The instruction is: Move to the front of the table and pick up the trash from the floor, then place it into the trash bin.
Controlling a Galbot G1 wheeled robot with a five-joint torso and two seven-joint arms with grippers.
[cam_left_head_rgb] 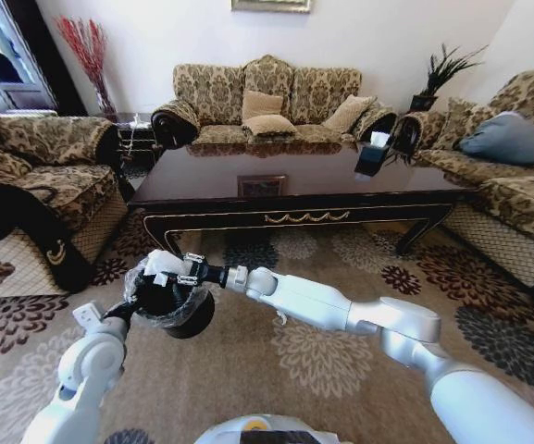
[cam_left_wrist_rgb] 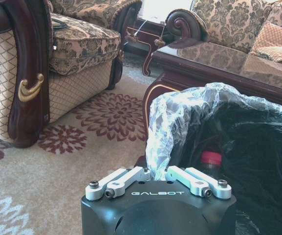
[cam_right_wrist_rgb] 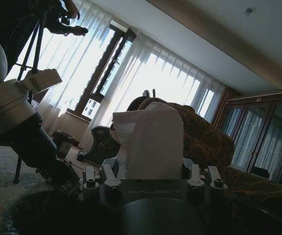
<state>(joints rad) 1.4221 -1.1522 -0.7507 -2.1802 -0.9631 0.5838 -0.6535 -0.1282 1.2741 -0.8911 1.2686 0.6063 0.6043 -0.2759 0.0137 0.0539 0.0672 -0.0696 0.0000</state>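
Releasing tissue [cam_right_wrist_rgb: 148, 142] over trash bin [cam_left_head_rgb: 176, 310] | right gripper [cam_left_head_rgb: 181, 270] | left gripper [cam_left_wrist_rgb: 159, 176] fingers clamp bin's liner rim

The bin [cam_left_head_rgb: 169, 305] is held up above open carpet [cam_left_head_rgb: 276, 361] in front of the table [cam_left_head_rgb: 294, 190]. Its mouth is occupied: the right gripper [cam_left_head_rgb: 176, 270], releasing tissue [cam_left_head_rgb: 163, 265], is above the rim, and the left gripper [cam_left_head_rgb: 130, 310] pinches the liner [cam_left_wrist_rgb: 180, 117]. Sofas [cam_left_head_rgb: 35, 176] flank the carpet.
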